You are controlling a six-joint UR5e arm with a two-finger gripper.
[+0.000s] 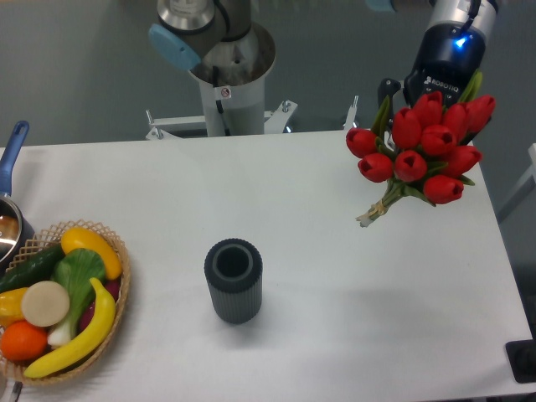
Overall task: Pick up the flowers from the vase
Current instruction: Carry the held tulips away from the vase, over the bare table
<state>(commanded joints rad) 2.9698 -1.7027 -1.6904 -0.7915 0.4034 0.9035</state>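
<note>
The flowers (423,142), a bunch of red tulip buds with green leaves and bundled pale stems, hang in the air at the right, well clear of the vase, with the stem ends pointing down-left. My gripper (430,102) comes in from the top right and is shut on the flowers. The buds hide most of its fingers; one dark finger (388,90) shows at the left of the bunch. The vase (234,280), small, dark grey and ribbed, stands upright mid-table with its round mouth empty.
A woven basket (117,285) of fruit and vegetables sits at the front left edge. A pot with a blue handle (12,146) is at the far left. The robot base (226,75) stands behind the table's back edge.
</note>
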